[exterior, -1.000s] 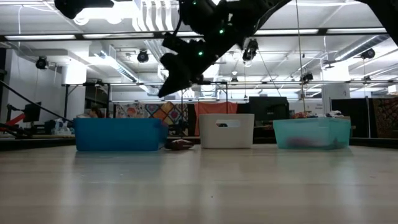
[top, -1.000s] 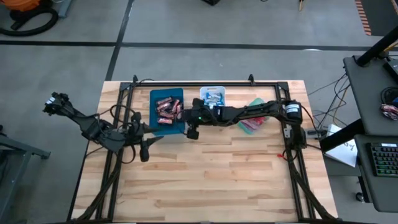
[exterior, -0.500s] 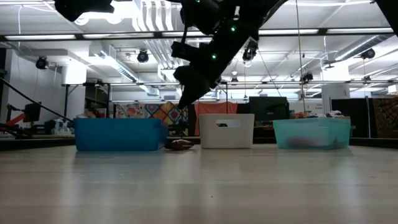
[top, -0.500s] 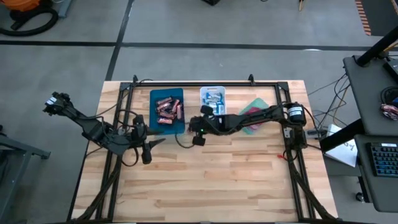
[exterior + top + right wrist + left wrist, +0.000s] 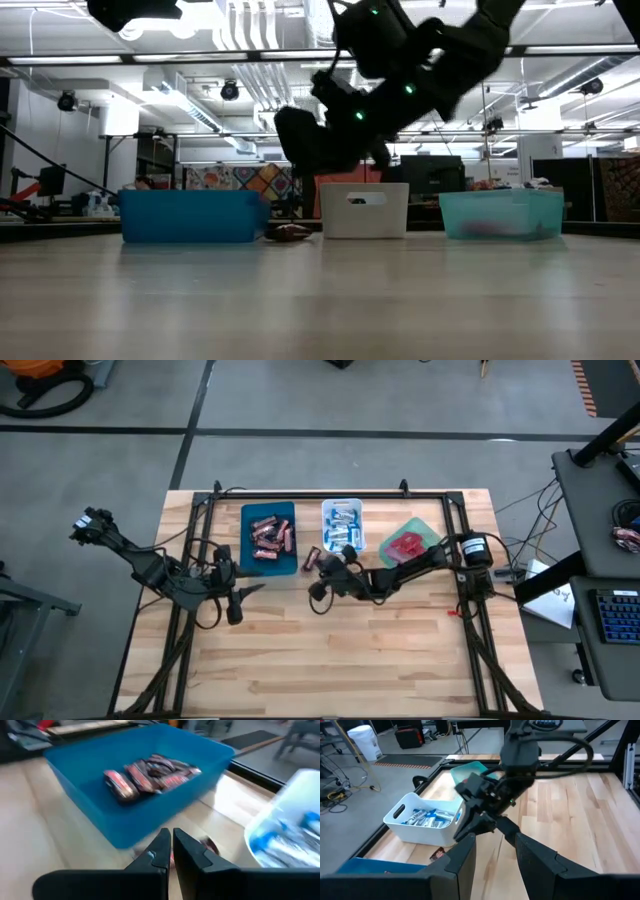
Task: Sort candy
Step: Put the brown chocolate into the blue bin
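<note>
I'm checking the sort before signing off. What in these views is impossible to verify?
- Loose candy between the blue tray and white tray: too small in the high view, blurred in the right wrist view; type unclear.
- Green tray contents: low view, hidden behind its frosted wall.
- Right end effector: shut; holding anything, unclear.

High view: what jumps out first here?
Three trays line the table's far edge: a blue tray of dark bars, a white tray of blue-and-white bars, and a green tray of red packets. One stray candy lies between blue and white, with the right end effector shut near it.
</note>
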`<state>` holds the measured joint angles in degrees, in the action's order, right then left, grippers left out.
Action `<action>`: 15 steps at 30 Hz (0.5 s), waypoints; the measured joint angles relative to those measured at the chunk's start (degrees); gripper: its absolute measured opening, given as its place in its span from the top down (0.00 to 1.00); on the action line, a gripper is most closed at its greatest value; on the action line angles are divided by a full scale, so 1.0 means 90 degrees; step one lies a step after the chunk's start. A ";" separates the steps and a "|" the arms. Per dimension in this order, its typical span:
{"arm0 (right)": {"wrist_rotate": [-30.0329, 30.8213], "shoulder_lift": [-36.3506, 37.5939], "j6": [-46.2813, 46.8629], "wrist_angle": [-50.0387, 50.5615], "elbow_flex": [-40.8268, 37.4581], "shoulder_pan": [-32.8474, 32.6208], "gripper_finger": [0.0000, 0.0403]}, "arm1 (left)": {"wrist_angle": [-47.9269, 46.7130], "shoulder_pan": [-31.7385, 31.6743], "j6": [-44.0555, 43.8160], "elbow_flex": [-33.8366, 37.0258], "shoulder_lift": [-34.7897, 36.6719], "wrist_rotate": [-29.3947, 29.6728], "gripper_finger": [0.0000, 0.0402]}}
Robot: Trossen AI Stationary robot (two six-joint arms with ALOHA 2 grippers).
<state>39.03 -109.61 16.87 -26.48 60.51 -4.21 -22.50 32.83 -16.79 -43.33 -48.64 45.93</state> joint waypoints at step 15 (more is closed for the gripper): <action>0.0168 -0.1040 0.0732 -0.0524 0.0183 -0.0062 0.97 | -0.0254 -0.0001 0.0092 0.0000 -0.0005 -0.0002 0.69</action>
<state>40.54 -118.97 23.46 -31.20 62.16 -4.78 -24.79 32.82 -15.97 -43.33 -48.69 45.91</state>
